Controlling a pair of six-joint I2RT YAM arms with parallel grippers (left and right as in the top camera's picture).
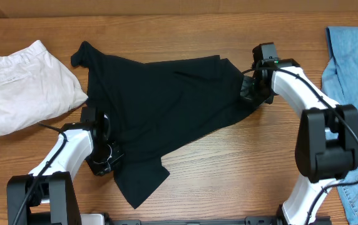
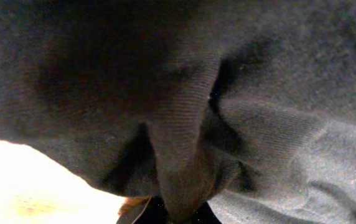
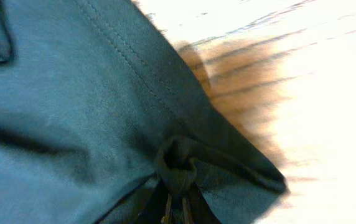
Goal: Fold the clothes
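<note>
A black shirt [image 1: 160, 112] lies spread at the centre of the table [image 1: 241, 162]. The left gripper [image 1: 106, 156] pinches its 8 o'clock edge and the right gripper [image 1: 249, 92] clamps its 3 o'clock corner. White trousers [image 1: 25, 87] lie at 9 o'clock, blue jeans [image 1: 354, 69] at 3 o'clock.

The left arm [image 1: 63, 150] and the right arm [image 1: 291, 81] are both showing smooth white shells over rounded links, joined by chunky black joint housings [image 1: 326, 144]. Thin black cables [image 1: 320, 94] are running along the outside of the links. Each arm is ending in black: the left pincer [image 1: 110, 159] and the right pincer [image 1: 246, 92], dark fingers [image 3: 137, 202] just edging into the wrist views.
</note>
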